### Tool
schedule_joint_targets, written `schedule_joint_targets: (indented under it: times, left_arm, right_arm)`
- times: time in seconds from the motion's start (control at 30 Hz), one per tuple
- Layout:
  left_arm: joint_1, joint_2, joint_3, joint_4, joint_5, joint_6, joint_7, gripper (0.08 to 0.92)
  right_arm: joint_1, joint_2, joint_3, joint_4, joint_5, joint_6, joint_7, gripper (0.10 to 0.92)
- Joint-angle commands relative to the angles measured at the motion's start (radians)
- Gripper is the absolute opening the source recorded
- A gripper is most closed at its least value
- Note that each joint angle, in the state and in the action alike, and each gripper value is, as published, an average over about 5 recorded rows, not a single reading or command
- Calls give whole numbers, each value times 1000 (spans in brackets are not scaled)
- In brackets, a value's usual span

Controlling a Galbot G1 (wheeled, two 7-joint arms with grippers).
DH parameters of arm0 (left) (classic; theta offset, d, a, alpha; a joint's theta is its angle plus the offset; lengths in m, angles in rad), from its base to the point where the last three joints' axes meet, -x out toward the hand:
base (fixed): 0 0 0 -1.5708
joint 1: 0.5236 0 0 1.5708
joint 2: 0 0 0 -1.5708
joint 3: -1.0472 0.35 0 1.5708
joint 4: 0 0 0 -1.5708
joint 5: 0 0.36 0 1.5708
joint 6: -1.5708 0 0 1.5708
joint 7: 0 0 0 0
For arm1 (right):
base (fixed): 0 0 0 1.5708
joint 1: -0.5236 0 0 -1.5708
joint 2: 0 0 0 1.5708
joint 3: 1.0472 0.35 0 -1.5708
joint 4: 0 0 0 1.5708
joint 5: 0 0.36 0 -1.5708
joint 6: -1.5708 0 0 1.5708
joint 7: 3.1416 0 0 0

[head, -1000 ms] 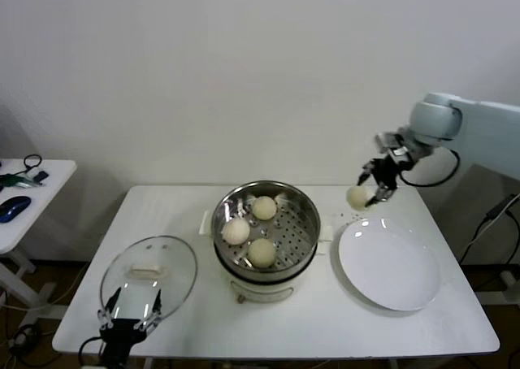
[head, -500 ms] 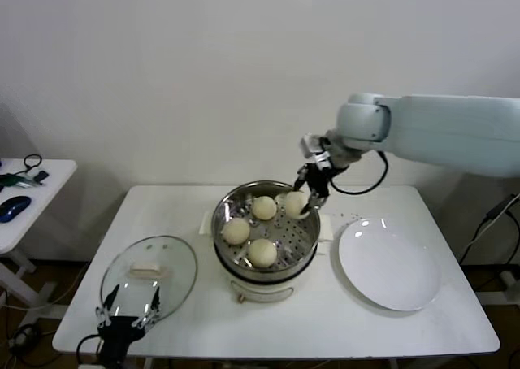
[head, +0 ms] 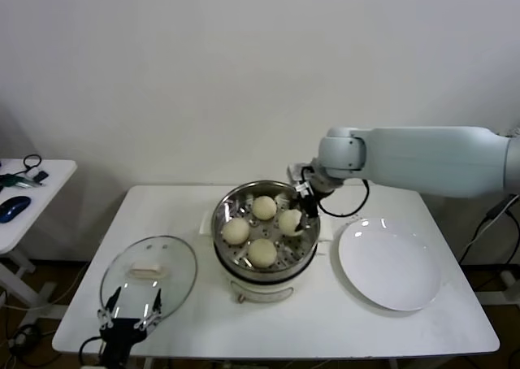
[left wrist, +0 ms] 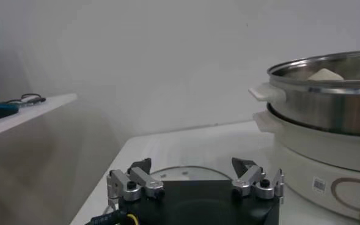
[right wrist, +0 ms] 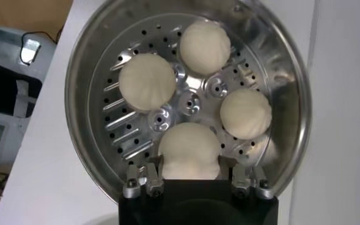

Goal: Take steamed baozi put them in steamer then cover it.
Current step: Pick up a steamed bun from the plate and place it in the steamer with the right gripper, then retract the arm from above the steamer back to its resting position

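Nearest edge: left gripper [head: 130, 315] parked, jaws spread wide, empty, just short of glass lid [head: 149, 275] lying flat on table [head: 268, 320]. Mid-table: steamer [head: 266, 235], white plate [head: 390, 265] beside it. 3 baozi on tray; 4th baozi [head: 291, 222] clamped in right gripper [head: 297, 219], low inside steamer.

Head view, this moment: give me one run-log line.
right gripper: shut on fourth baozi, lowered into steamer | three baozi on tray | left gripper: open, parked at glass lid | plate empty | lid off
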Motion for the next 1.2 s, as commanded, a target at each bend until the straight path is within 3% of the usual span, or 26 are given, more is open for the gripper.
schedule_joint_targets:
  times: [0.03,0.37,0.63,0.77,0.87,0.93,1.03,1.2]
  left_arm:
    - [1,-1,1,1,2,-1,0,823]
    - [-1,0,-3,3,-1,0,-1,823]
    - [-1,3,-5,0,-4,5,-2,823]
    - [1,4,-9,-4,-7,11,-1,823]
    - [3,7,-12,-6,-11,16,1,823]
    - [2,8,-13,-6,-11,18,0,823]
    - [-3,6,-11,-6,-10,26,-4,823]
    - [-10,6,-7,-7,-15,38,-14,823]
  right_arm:
    - [-72,17,15,-9,-52,-23,35,621]
    - [-116,22,52,-41,-71,-18,40,647]
    - [-51,-14,85,-35,-45,52,-33,808]
    - [-2,-92,165,-33,38,77,-54,822]
    - [-23,-164,267,-14,121,20,61,823]
    - [-89,-215,377,0,155,-20,213,823]
    - [-248,-289,586,0,157,-9,438,823]
    - [-507,-399,904,5,143,43,652,823]
